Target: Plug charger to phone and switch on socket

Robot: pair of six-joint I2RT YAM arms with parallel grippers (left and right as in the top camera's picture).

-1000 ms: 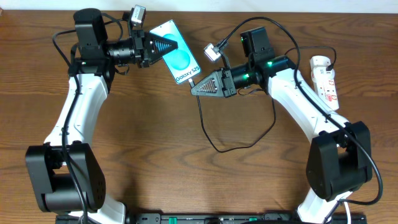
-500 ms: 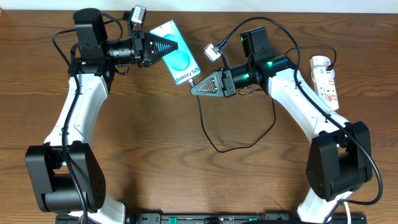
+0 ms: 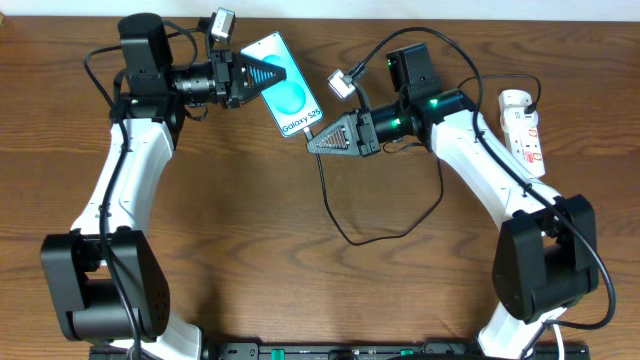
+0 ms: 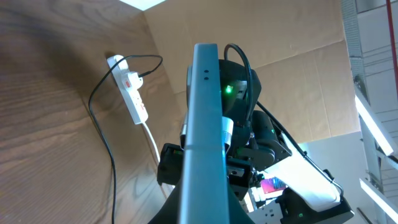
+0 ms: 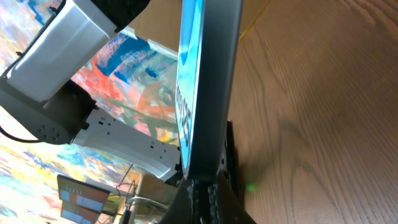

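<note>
Nothing has moved since a second ago: left jaws pinch the phone (image 3: 285, 90) above the worktop's far side, right jaws clamp the charger (image 3: 323, 182) plug at its lower edge, where slight misalignment could jam it.

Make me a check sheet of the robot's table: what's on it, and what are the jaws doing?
Surface: brown wooden table.
Job's things: phone with turquoise screen facing up; charger looping across the wood; socket at the right edge.
Clutter: nothing seen.
Grippers: left gripper jaws shut on the phone's top end; right gripper jaws shut on the charger tip at the phone's bottom end. Whether it's plugged in, cannot tell.
Cables: white lead trails from the socket.
Surroundings: cardboard wall.
</note>
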